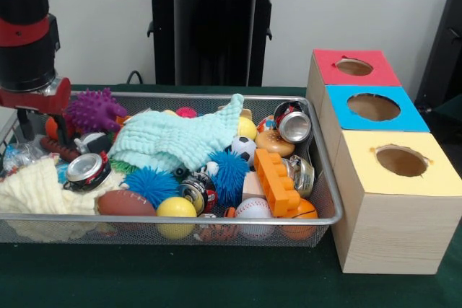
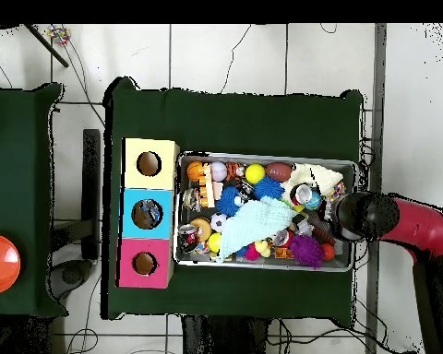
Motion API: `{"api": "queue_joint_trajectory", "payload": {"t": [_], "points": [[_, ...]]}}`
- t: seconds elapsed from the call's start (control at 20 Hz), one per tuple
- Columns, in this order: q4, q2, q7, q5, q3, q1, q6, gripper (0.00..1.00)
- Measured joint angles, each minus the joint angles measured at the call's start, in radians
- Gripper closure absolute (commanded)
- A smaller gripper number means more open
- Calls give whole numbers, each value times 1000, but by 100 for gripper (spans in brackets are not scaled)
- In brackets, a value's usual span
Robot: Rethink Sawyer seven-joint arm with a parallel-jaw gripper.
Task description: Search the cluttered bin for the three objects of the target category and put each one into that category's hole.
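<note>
The silver wire-mesh bin (image 1: 180,219) is full of mixed objects. It also shows in the overhead view (image 2: 262,156). My gripper (image 1: 40,117) hangs low over the bin's left end, beside a purple spiky toy (image 1: 94,110) and to the left of a crushed can (image 1: 86,171). In the overhead view the arm's head (image 2: 364,214) hides it. Three boxes with round holes stand to the right of the bin: red (image 1: 328,63), blue (image 1: 339,99) and yellow (image 1: 361,171).
The bin holds more crushed cans (image 1: 292,126), a mint cloth (image 1: 180,138), a cream cloth (image 1: 36,192), blue spiky balls (image 1: 150,184), a football (image 1: 124,202), a yellow ball (image 1: 175,208), a baseball (image 1: 253,210) and an orange brick (image 1: 276,182).
</note>
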Motion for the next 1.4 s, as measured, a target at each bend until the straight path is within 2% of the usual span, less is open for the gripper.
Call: {"api": "queue_joint_trajectory", "payload": {"t": [0.3,0.85,1.4], "points": [[-19,5,0,0,1,0,0,0],[-107,89,0,-1,1,0,0,0],[-191,134,0,-1,1,0,0,0]]}}
